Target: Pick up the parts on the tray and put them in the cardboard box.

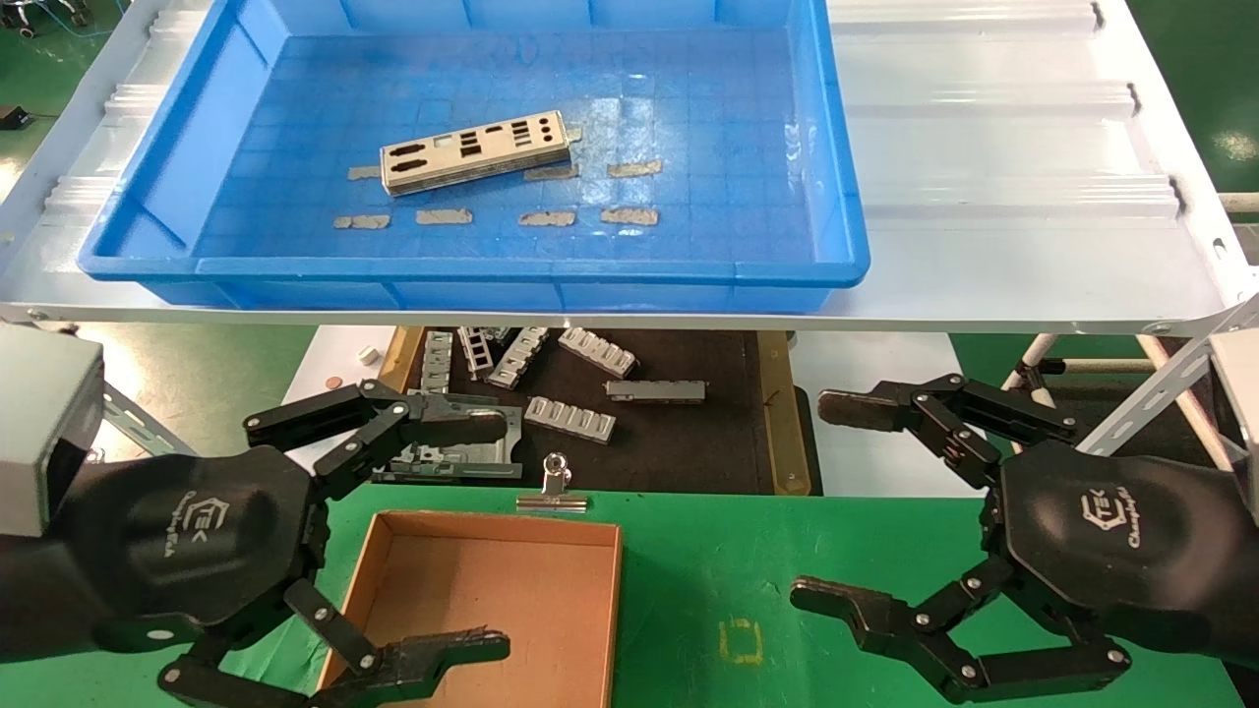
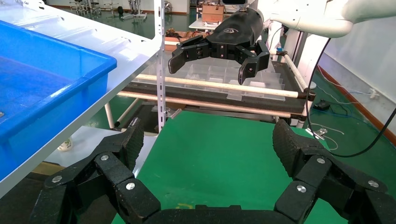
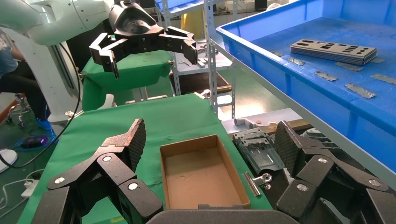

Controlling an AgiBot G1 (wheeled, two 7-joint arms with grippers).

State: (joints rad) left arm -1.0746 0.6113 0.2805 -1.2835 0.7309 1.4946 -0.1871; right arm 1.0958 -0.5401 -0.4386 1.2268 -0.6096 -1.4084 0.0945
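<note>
Black jaws spread wide on both grippers, nothing held. Left gripper (image 1: 497,536) hangs over near corner of small shallow brown cardboard box (image 1: 511,580), empty, on green surface (image 1: 748,580). Right gripper (image 1: 836,501) high over same surface, beside box. Thin flat silver metal plates (image 1: 477,150), punched with port cutouts, lie stacked, slightly skewed, mid-floor of large shallow blue plastic tray (image 1: 492,280) on white corrugated metal shelf (image 1: 993,147), well apart from both. Judgement: reach not begun; clear tray rim first, descend square to stack, pinch across narrow width, ignore flat grey tape scraps (image 1: 629,214).
</note>
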